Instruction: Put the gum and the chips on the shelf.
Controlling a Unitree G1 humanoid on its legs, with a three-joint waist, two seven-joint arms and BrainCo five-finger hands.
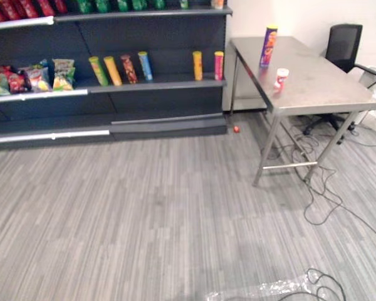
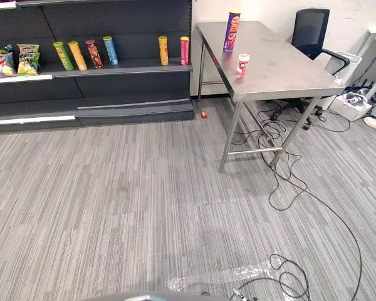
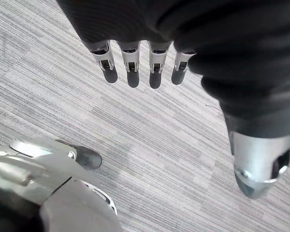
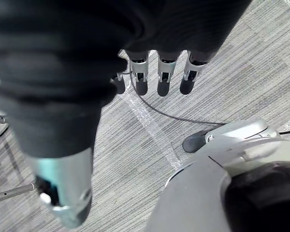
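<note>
The purple chips can (image 1: 269,45) stands upright near the left edge of the steel surface (image 1: 326,88) in the upper right of the frame. Its lid is yellow, and its label carries red and yellow print too small to read. Closer to the front left edge of that surface the gum tub (image 1: 280,79) also stands upright, red and white, its writing just as illegible. The two are near each other but apart.

The shelf (image 1: 156,84) takes up the upper left of the frame, dark, with pale rails along its left section. On its middle board four tall cans (image 1: 113,70) lean in a row: green, yellow, dark red and blue. After a gap to the right, an orange can and a pink one stand upright just beside each other. Snack bags (image 1: 62,74) lie on the board at the left edge. More goods on the top board are cut off by the frame's upper edge.

A small red ball (image 1: 236,129) lies on the grey striped carpet (image 1: 144,213) between the shelf's base and the surface's legs. A black office chair (image 1: 343,44) stands behind the surface at the upper right. A strip of clear plastic (image 2: 219,276) lies on the carpet at the bottom of the frame.

The left robot hand (image 3: 132,67) hangs over the carpet, fingers straight and spread, thumb off to one side, holding nothing. The right robot hand (image 4: 163,72) hangs likewise, fingers straight and empty, above the plastic strip.
</note>
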